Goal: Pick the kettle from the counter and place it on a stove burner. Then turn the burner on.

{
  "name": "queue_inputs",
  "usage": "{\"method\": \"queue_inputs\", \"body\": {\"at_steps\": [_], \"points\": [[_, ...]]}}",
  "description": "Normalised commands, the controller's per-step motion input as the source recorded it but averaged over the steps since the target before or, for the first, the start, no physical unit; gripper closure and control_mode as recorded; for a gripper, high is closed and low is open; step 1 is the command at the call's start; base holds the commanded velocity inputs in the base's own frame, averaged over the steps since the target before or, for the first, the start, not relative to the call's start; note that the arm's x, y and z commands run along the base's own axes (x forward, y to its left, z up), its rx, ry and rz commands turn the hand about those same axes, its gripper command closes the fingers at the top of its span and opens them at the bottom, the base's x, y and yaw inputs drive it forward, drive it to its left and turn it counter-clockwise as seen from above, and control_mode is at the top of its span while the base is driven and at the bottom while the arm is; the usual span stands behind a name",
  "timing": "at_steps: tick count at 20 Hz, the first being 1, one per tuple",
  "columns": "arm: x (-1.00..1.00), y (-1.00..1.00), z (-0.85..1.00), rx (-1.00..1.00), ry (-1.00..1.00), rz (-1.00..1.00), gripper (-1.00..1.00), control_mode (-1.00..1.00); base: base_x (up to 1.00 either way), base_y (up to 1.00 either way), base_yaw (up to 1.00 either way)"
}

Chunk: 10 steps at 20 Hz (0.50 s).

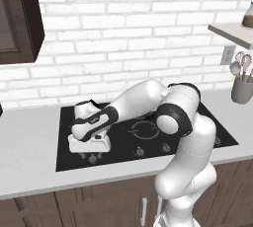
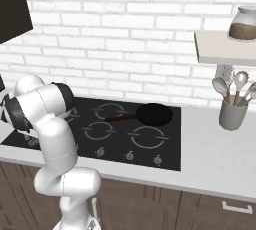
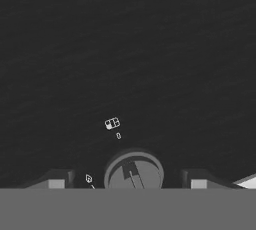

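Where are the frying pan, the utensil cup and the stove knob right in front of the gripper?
frying pan [image 2: 155, 114]: right base view, middle of its black bowl.
utensil cup [image 2: 232, 115]: right base view, grey side wall.
stove knob [image 3: 134, 172]: hand view, its round grey top face, between the gripper tips.

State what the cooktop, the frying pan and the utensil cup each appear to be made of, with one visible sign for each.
Cooktop: seemingly black glass, flat and smooth with thin grey rings printed on it.
Frying pan: probably dark coated metal, matte black all over with a brownish handle.
Utensil cup: plain grey, possibly ceramic or metal; the dull even finish leaves it open.
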Motion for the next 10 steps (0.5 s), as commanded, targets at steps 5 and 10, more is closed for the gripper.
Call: {"method": "queue_inputs", "body": {"at_steps": [5, 10], "points": [[0.00, 0.00, 0.00, 0.00, 0.00, 0.00, 1.00, -1.00, 0.00, 0.00, 0.00], [-0.33, 0.01, 0.00, 0.00, -0.10, 0.25, 1.00, -1.00, 0.00, 0.00, 0.00]]}}
